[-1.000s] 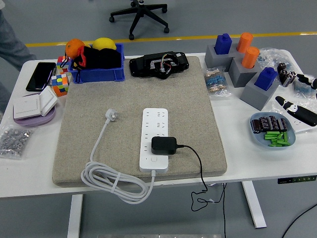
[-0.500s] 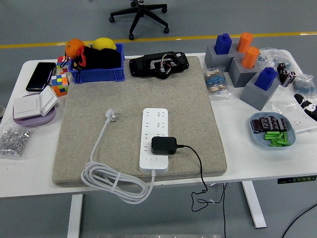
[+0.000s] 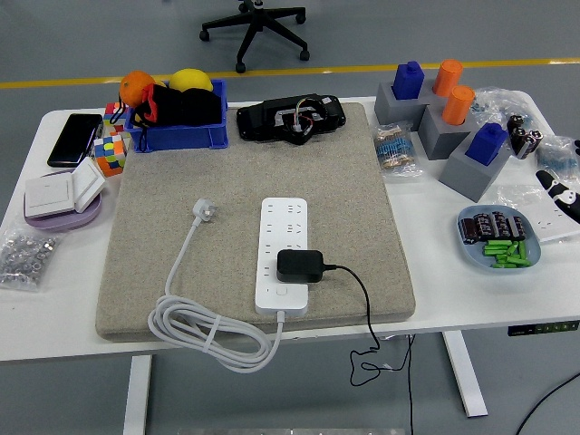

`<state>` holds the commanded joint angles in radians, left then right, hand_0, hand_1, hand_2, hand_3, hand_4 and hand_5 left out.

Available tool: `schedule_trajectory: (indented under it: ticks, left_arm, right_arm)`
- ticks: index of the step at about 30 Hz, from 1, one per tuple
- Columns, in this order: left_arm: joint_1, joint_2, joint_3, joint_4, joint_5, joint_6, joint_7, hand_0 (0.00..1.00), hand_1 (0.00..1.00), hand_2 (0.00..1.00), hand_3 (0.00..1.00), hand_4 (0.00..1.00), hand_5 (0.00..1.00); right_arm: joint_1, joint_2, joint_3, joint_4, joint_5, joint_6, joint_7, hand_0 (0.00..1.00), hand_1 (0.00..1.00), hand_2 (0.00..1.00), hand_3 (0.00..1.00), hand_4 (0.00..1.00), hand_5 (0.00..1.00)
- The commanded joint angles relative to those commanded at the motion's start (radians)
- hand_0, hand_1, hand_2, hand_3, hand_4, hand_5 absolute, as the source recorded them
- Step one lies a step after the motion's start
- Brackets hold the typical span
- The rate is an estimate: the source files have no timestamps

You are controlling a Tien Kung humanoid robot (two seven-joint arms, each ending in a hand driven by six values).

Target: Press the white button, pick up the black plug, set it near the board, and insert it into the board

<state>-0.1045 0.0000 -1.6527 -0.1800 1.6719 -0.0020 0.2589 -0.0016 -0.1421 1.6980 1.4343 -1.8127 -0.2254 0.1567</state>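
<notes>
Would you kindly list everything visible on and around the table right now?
Power strip: 1, white, mat centre, cable coiled at front left.
Black plug: 1, black, seated on the strip's near end.
Mat: 1, beige, table centre.
Bin: 1, blue, far left, dark items inside.
Cubes: 2, multicoloured, beside the bin.
Phone: 1, black, far left.
Holder blocks: 3, grey, far right, blue and orange pegs.
Dish: 1, blue, right, green and dark pieces.
Office chair: 1, black, behind the table.
Right hand: black, at right edge.
</notes>
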Motion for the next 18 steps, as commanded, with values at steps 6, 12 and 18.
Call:
schedule_trajectory:
  ticks: [6, 12, 18]
  left_arm:
    - [0.006, 0.000, -0.005, 0.000, -0.001, 0.001, 0.000, 0.466, 0.497, 0.509, 0.579, 0.571, 0.275]
    - [0.014, 0.000, -0.015, 0.000, 0.014, 0.000, 0.001, 0.467, 0.497, 0.510, 0.579, 0.572, 0.275]
    - [0.025, 0.003, -0.013, 0.000, 0.011, 0.001, -0.001, 0.467, 0.497, 0.510, 0.579, 0.572, 0.275]
  right_arm:
    - [-0.001, 0.003, 0.021, 0.011, 0.003, 0.000, -0.002, 0.806, 0.740, 0.723, 0.757, 0.998, 0.589]
    - [-0.009, 0.009, 0.036, 0.016, 0.005, 0.001, -0.005, 0.799, 0.735, 0.721, 0.756, 0.998, 0.575]
    - [-0.025, 0.019, 0.046, 0.023, 0.002, 0.003, -0.010, 0.792, 0.731, 0.719, 0.754, 0.998, 0.565]
